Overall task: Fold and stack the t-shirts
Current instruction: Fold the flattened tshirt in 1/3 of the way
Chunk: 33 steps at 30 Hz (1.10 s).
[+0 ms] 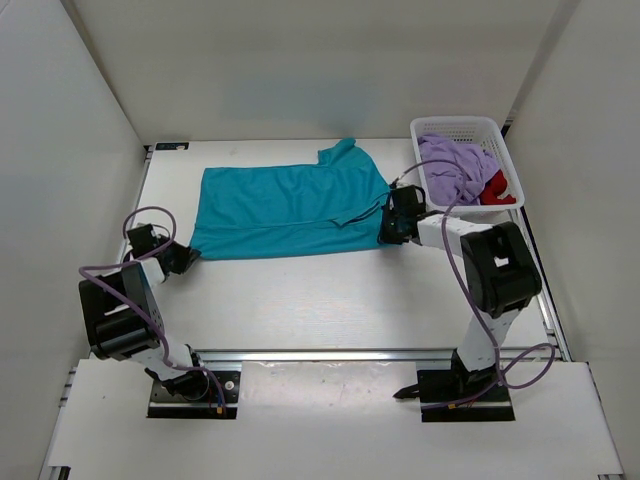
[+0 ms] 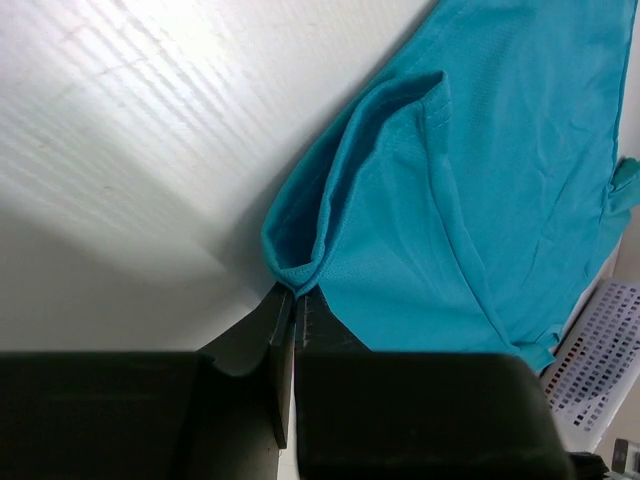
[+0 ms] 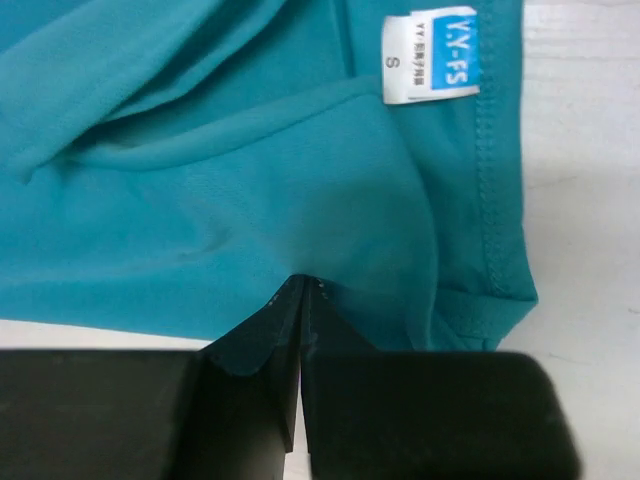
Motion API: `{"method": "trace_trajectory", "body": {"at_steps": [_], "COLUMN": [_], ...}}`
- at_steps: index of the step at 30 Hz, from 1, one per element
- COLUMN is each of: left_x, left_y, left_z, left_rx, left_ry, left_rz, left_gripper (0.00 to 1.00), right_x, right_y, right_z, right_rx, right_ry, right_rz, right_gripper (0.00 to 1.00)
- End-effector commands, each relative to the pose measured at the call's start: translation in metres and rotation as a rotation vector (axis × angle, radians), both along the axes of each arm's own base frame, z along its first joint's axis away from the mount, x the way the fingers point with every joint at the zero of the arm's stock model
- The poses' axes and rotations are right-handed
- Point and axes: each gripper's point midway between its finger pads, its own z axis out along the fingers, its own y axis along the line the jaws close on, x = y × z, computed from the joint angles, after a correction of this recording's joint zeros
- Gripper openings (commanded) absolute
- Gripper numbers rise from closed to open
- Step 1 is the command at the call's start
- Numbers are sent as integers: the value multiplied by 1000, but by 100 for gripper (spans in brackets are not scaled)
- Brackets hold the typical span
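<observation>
A teal t-shirt [image 1: 290, 210] lies spread flat across the middle of the table, one sleeve pointing to the back. My left gripper [image 1: 185, 258] is shut on its near left corner; in the left wrist view the hem [image 2: 300, 270] runs into the closed jaws of that gripper [image 2: 293, 292]. My right gripper [image 1: 393, 226] sits at the shirt's right edge by the collar. Its jaws are shut [image 3: 303, 281], tips pressed against the teal cloth [image 3: 200, 230], with no cloth showing between them. A lavender t-shirt [image 1: 450, 165] and a red t-shirt [image 1: 497, 188] lie bunched in the basket.
A white lattice basket [image 1: 455, 124] stands at the back right corner, close behind the right gripper; its mesh [image 2: 600, 350] shows in the left wrist view. A white size label [image 3: 430, 58] marks the shirt's neck. White walls enclose the table on three sides.
</observation>
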Motion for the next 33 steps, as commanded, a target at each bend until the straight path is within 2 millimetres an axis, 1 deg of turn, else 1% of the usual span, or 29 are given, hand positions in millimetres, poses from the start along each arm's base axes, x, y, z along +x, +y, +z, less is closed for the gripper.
{"method": "trace_trajectory", "body": {"at_steps": [1, 3, 4, 5, 6, 7, 8, 10, 11, 12, 13, 14, 15, 16, 17, 18, 19, 20, 22, 23, 24, 25, 26, 28, 29, 30, 31, 32, 33], "left_x": [-12, -27, -30, -41, -50, -59, -66, -82, -85, -101, -109, -110, -116, -116, -110, -109, -99, -90, -79, -73, -70, -66, -64, -58, -52, -49, -45, -42, -39], "left_y": [5, 0, 2, -1, -5, -6, -8, -16, -20, -28, -32, -29, -32, -28, -24, -25, -24, -24, -26, -21, -24, -21, -19, -24, -35, -39, -61, -88, -102], "left_z": [-1, -12, -11, -18, -24, -27, -30, -35, -30, -38, -36, -29, -28, -21, -9, -5, 8, 20, 38, 47, 51, 56, 60, 71, 80, 84, 91, 96, 101], "left_rx": [-15, -80, -103, -122, -128, -137, -138, -137, -122, -145, -139, -108, -102, -81, -48, -22, 11, 21, 57, 87, 107, 148, 178, 223, 248, 268, 273, 275, 285], "left_ry": [11, 37, 27, 46, 63, 72, 82, 104, 88, 141, 135, 105, 115, 94, 50, 48, 18, -5, -43, -61, -70, -81, -85, -139, -176, -187, -225, -260, -282], "left_rz": [15, 16, 29, 36, 30, 38, 37, 27, 13, 18, 21, 35, 33, 54, 51, 36, 7, -12, -58, -59, -79, -85, -88, -123, -168, -177, -246, -312, -331], "left_gripper": [0, 0, 0, 0, 0, 0, 0, 0, 0, 0, 0, 0, 2, 8, 18, 22, 28, 33, 41, 45, 48, 55, 59, 57, 45, 33, 30, 25, 19], "right_x": [-18, -44, -67, -72, -90, -115, -120, -153, -162, -174, -184, -187, -191, -188, -184, -181, -175, -167, -156, -147, -144, -138, -131, -121, -115, -107, -105, -102, -97], "right_y": [-5, -19, -27, -30, -33, -35, -37, -41, -38, -39, -41, -40, -39, -38, -38, -38, -35, -33, -32, -32, -29, -28, -28, -20, -16, -13, -9, 0, 10], "right_z": [-12, -28, -43, -40, -41, -53, -47, -49, -51, -49, -49, -42, -41, -33, -27, -20, -10, 3, 22, 32, 36, 41, 47, 53, 54, 60, 56, 55, 60], "right_rx": [34, 24, 2, 14, 26, 27, 48, 59, 69, 89, 106, 121, 122, 128, 127, 133, 142, 148, 142, 144, 149, 160, 163, 168, 171, 178, 178, 176, 179], "right_ry": [61, 132, 184, 173, 184, 229, 207, 217, 225, 223, 219, 193, 196, 165, 151, 136, 112, 76, 33, 1, -4, -9, -24, -40, -40, -57, -37, -30, -37], "right_rz": [-42, -99, -108, -118, -137, -127, -138, -135, -125, -130, -145, -141, -137, -128, -128, -126, -117, -101, -91, -92, -81, -85, -76, -51, -41, -32, -20, 10, 35], "right_gripper": [0, 0, 0, 0, 0, 0, 0, 0, 0, 0, 1, 0, 0, 0, 1, 7, 14, 17, 26, 29, 31, 32, 32, 31, 24, 18, 6, 0, 0]}}
